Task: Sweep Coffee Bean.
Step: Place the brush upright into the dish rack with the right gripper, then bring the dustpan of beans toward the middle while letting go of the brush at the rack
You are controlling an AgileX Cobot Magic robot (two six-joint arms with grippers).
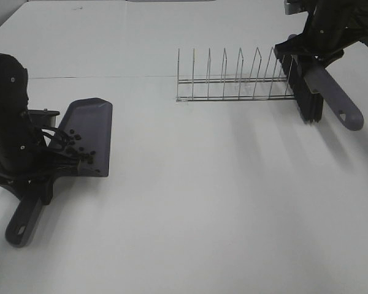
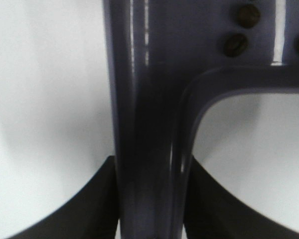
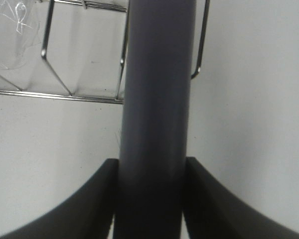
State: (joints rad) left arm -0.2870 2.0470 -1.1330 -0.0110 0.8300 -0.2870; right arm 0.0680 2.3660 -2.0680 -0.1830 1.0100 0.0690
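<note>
The coffee beans point(image 1: 75, 147) lie in the grey dustpan point(image 1: 89, 131), near its rear wall. The left gripper point(image 2: 150, 199) clamps the dustpan handle; tilting it could spill the beans. The right gripper point(image 3: 152, 199) clamps the brush point(image 1: 316, 92) handle beside the wire rack point(image 1: 233, 79); bristles might snag it. Stray beans, if any, cannot be made out.

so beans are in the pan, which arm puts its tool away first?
Right, probably. The right gripper holds the brush by its handle, bristles down at the end of the wire rack. The left gripper grips the dustpan far from the rack, coffee beans still in it.
</note>
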